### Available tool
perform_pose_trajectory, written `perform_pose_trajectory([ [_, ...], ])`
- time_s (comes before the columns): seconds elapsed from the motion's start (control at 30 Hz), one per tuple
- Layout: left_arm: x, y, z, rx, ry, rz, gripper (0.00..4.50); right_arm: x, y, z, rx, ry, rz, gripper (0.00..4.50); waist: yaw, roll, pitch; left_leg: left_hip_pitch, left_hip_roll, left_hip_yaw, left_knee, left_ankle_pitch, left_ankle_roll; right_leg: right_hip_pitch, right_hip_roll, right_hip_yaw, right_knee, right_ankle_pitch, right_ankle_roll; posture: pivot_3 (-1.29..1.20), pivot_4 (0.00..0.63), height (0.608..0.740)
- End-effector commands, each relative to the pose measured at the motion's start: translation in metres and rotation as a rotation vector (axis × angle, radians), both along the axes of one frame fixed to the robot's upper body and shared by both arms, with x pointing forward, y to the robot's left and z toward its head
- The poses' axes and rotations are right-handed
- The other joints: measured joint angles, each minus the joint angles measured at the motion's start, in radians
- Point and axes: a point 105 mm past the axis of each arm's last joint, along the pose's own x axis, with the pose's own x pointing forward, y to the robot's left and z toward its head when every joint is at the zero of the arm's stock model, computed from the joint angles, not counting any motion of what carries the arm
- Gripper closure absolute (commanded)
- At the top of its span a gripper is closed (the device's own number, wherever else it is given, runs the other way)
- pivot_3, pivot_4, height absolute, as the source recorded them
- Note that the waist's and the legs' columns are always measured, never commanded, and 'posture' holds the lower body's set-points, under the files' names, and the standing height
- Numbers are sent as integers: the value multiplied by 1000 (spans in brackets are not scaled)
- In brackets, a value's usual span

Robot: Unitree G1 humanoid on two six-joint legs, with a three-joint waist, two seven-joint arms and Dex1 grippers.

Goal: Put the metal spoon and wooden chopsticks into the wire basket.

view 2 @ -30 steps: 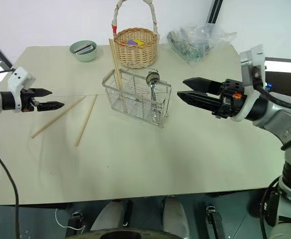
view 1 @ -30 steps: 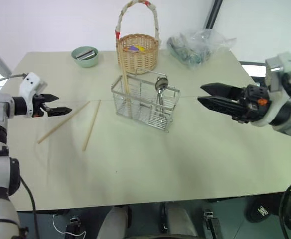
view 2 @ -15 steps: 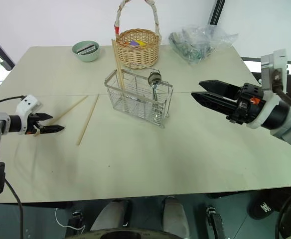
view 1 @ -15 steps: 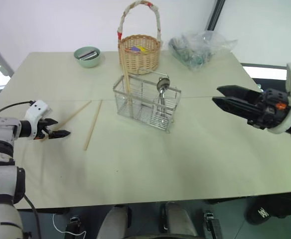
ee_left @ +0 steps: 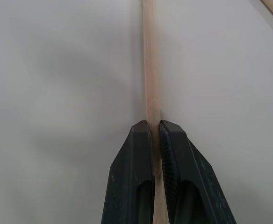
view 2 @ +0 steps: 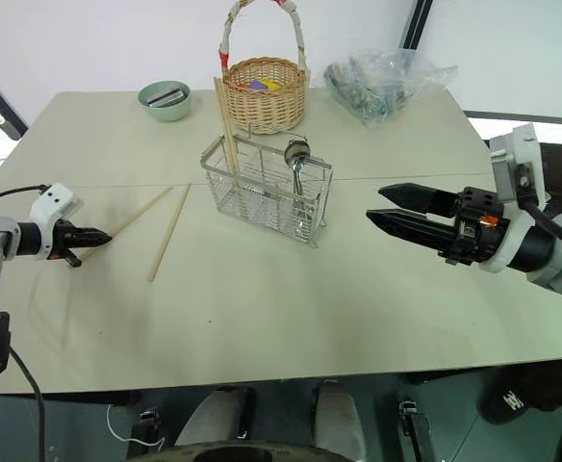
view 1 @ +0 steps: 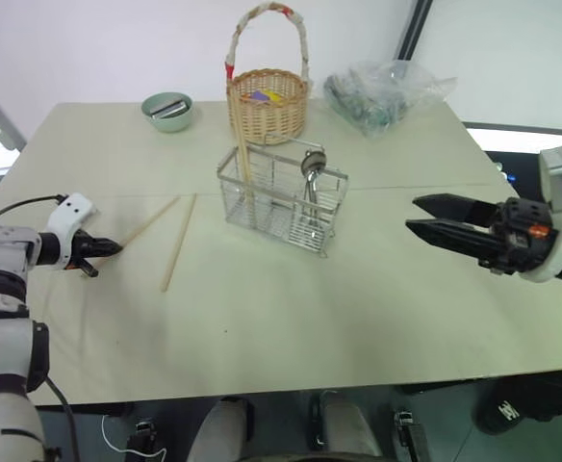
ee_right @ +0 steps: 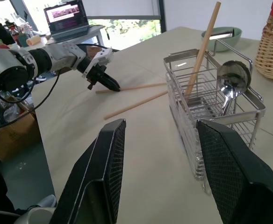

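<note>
The left gripper (view 1: 111, 248) pinches one chopstick (view 1: 149, 222) lying on the table (view 1: 262, 318). Another chopstick (view 1: 177, 242) lies beside it. The wire basket (view 1: 281, 197) holds a third chopstick (view 1: 237, 135) and the spoon (view 1: 310, 178). The right gripper (view 1: 423, 216) hovers, fingers spread.

Tan chopsticks (view 1: 178, 242), silver wire basket (view 1: 281, 197), green bowl (view 1: 166, 110)
</note>
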Motion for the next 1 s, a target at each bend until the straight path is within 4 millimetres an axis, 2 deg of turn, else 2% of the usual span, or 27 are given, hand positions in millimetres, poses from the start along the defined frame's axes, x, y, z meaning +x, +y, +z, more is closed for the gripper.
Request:
perform_pose_trajectory([
  [0.03,3,1,6,-14,-20,16,4473,-7,3,4,-37,-53,22,2028,1,0,0,0,0,0,0,0,0,0,0,0,0,0,0,0,150,681],
  [0.17,9,-1,16,-52,-79,32,4473,-8,4,0,-48,-54,28,2028,0,-1,0,0,0,0,0,0,0,0,0,0,0,0,0,0,150,681],
  [0.2,15,-2,25,-81,-143,52,4473,-8,5,-1,-52,-56,28,2028,1,-1,0,0,0,0,0,0,0,0,0,0,0,0,0,0,150,681],
  [0.33,40,-12,79,-234,-439,121,4473,-9,4,-6,-70,-62,32,2028,13,-5,1,-1,0,-1,1,0,0,0,0,-1,0,0,0,0,150,681],
  [0.43,49,-17,125,-406,-630,187,4473,-10,4,-6,-77,-63,36,2028,20,-5,1,-2,0,-1,1,0,0,0,0,-1,-1,0,0,0,150,681],
  [0.47,49,-18,133,-444,-660,201,4473,-10,4,-6,-78,-64,38,2028,21,-6,1,-2,0,-1,1,0,0,0,0,-1,-1,0,0,0,150,681],
  [0.53,50,-38,180,-613,-844,193,4473,-10,5,-8,-91,-68,50,2028,21,-5,1,-2,0,-1,1,0,0,0,-1,-1,-1,0,1,0,150,681],
  [0.6,43,-60,214,-732,-961,153,4473,-9,6,-9,-94,-71,56,2028,24,-6,1,-3,-1,-2,2,0,0,0,-1,-2,-1,1,1,0,150,681],
  [0.73,33,-115,256,-870,-1056,32,4473,-6,10,-12,-87,-84,64,2028,21,-6,1,-2,-2,-1,3,0,0,1,-2,-2,-2,1,2,0,150,681],
  [0.8,33,-145,267,-912,-1058,-32,4473,-4,12,-12,-78,-92,66,2028,21,-6,1,-1,-2,-1,3,0,0,2,-1,-2,-2,1,2,0,150,681],
  [0.87,35,-172,270,-940,-1035,-97,4473,-3,14,-13,-73,-96,67,2028,20,-5,1,0,-2,-1,2,0,0,3,0,-2,-2,1,2,0,150,681],
  [0.93,40,-193,264,-952,-996,-144,4473,-3,15,-14,-70,-101,66,2028,20,-5,1,1,-2,0,2,0,0,5,1,-2,-2,1,3,0,150,681],
  [1.0,45,-205,255,-952,-961,-163,4473,-3,17,-14,-67,-106,63,2028,19,-4,1,2,-2,0,2,0,0,5,2,-2,-2,1,3,0,150,681],
])
